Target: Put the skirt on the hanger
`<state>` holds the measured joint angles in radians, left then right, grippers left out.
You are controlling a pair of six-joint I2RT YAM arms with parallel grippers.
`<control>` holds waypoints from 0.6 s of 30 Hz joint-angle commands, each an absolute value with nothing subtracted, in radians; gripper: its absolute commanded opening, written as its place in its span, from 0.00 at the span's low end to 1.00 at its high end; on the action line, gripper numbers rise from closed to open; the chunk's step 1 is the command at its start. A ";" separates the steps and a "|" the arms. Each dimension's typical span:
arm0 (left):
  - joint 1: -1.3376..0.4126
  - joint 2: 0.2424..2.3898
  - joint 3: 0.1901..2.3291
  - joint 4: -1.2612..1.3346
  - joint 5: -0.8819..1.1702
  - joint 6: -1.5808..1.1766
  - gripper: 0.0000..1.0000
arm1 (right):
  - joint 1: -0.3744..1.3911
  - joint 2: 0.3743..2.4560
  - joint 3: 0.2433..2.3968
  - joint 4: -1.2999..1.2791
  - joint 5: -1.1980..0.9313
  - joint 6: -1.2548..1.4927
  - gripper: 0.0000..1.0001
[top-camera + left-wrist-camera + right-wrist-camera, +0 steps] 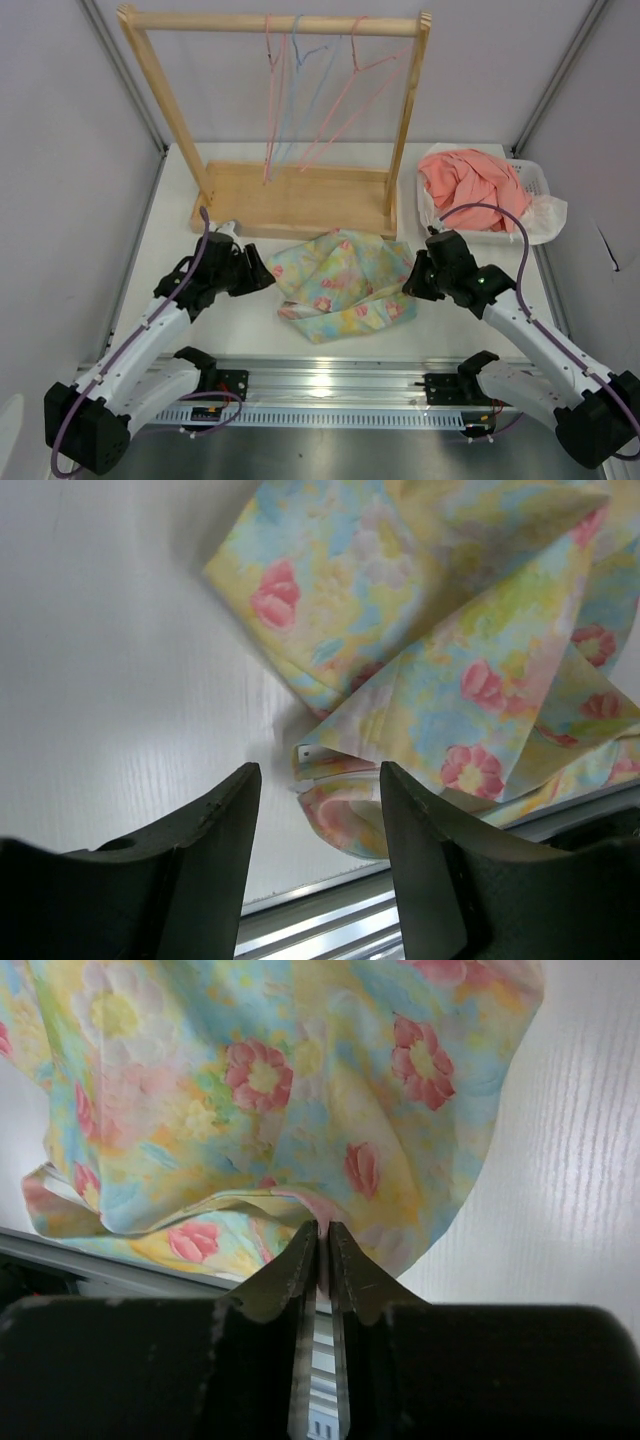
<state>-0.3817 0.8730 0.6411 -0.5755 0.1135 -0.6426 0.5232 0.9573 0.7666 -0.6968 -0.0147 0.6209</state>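
Skirt (pixel 345 280) lies crumpled on the table (pixel 245 325), in front of the wooden rack (pixel 290 200). Left gripper (pixel 320 775) stands wide at its left edge, nothing between the fingers, cloth just beyond them. Right gripper (pixel 322 1228) is narrowed to a sliver, pinching the skirt's right edge. The hanger (pixel 268 110) hangs on the rack, well apart from the skirt

Parts of the skirt (pixel 450 660) beyond both wrist views' edges; hanger wires (pixel 268 110) too tangled for counting.
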 commanded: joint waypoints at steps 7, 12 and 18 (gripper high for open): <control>-0.538 0.939 0.730 -0.581 0.175 -0.496 0.53 | 0.598 0.917 0.813 -0.709 0.047 0.661 0.55; -0.655 1.089 0.810 -0.660 0.052 -0.443 0.53 | 0.704 0.917 0.816 -0.761 0.141 0.724 0.66; -0.678 1.166 0.862 -0.729 0.008 -0.381 0.48 | 0.718 0.890 0.818 -0.805 0.186 0.739 0.67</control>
<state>-0.6662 1.1519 0.8013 -0.6735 0.0574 -0.4427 0.7109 0.9249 0.7795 -0.7700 0.1265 0.7116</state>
